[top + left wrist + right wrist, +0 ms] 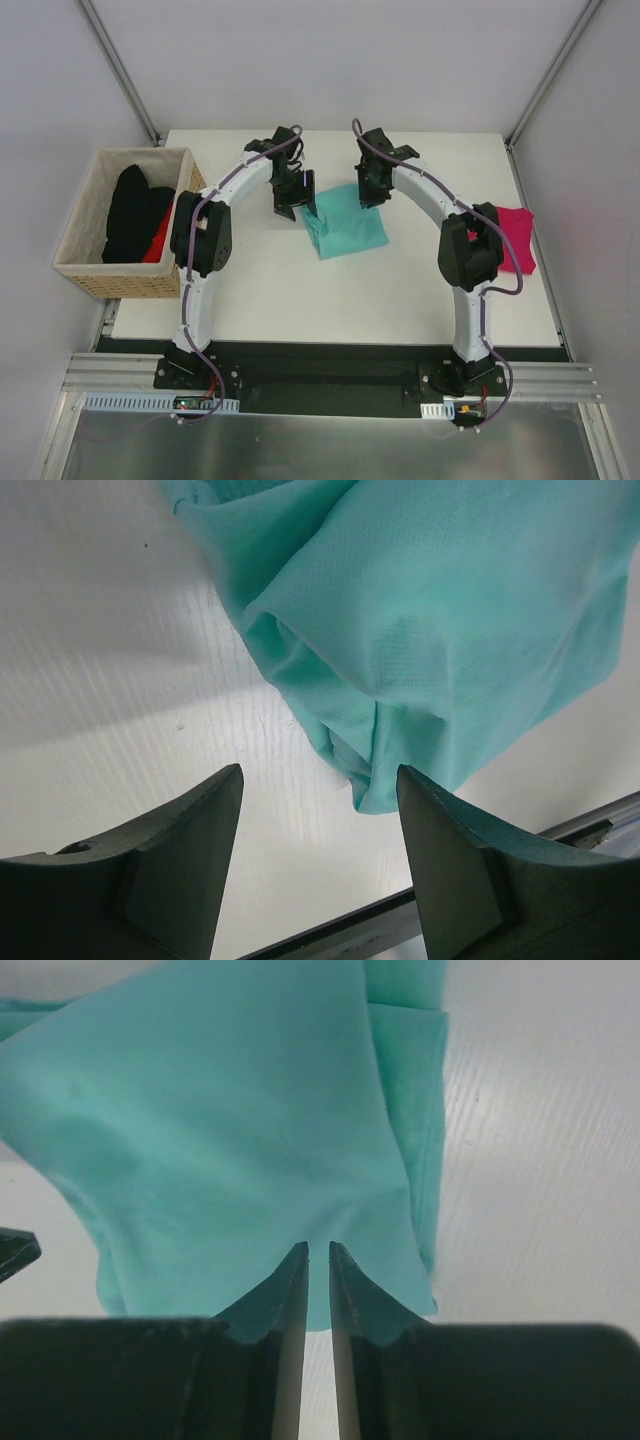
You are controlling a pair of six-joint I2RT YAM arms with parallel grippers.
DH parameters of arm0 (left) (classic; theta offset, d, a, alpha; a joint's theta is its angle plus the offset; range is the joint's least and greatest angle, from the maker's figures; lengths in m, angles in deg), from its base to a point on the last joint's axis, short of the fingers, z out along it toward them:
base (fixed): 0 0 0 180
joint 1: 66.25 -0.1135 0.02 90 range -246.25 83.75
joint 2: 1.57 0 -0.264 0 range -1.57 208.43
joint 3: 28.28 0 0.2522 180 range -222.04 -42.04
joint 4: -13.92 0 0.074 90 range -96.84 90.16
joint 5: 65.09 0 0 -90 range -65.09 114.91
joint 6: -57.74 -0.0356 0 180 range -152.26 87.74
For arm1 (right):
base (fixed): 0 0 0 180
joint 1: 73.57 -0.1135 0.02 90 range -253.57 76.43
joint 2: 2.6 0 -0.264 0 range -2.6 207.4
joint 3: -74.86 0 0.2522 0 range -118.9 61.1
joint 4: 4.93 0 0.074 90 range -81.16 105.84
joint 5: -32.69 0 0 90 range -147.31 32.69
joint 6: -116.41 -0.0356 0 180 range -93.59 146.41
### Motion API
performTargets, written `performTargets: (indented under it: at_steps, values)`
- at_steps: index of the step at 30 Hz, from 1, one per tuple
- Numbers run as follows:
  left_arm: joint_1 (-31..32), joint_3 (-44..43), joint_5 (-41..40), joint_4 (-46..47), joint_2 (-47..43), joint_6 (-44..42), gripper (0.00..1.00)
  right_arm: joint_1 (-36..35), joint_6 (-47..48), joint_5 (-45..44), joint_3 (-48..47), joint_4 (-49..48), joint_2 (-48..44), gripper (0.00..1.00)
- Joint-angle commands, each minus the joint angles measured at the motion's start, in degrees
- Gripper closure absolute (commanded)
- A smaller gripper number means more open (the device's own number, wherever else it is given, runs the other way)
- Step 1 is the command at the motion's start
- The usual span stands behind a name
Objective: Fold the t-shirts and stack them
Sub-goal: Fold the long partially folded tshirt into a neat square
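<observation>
The right end effector (pixel 318 1252) was nearly closed above the teal t-shirt (pixel 220 1130); just beside that t-shirt, the left end effector (pixel 318 776) stood apart.

no text, label, brand, number or sign can be read in any of the views.
</observation>
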Motion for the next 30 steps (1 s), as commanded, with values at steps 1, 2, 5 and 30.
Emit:
performTargets:
  at_steps: [1,2,5,30]
  values:
    - [-0.11,-3.15,-1.1,-1.05,-0.01,1.15,0.37,-2.87,-0.86,1.48,-2.23,0.67,-4.43,0.86]
    - [-0.11,-3.77,-1.27,-0.96,0.52,1.15,0.37,-3.31,-0.86,1.92,-2.32,0.85,-4.43,0.88]
    - [-0.2,-5.52,-1.27,-1.05,1.74,0.98,0.37,-5.68,-1.12,2.28,-2.33,1.55,-4.61,0.9]
    - [-1.52,-13.44,1.19,-0.87,8.17,0.98,0.39,-17.2,-2.36,2.72,6.9,2.78,-8.21,0.64]
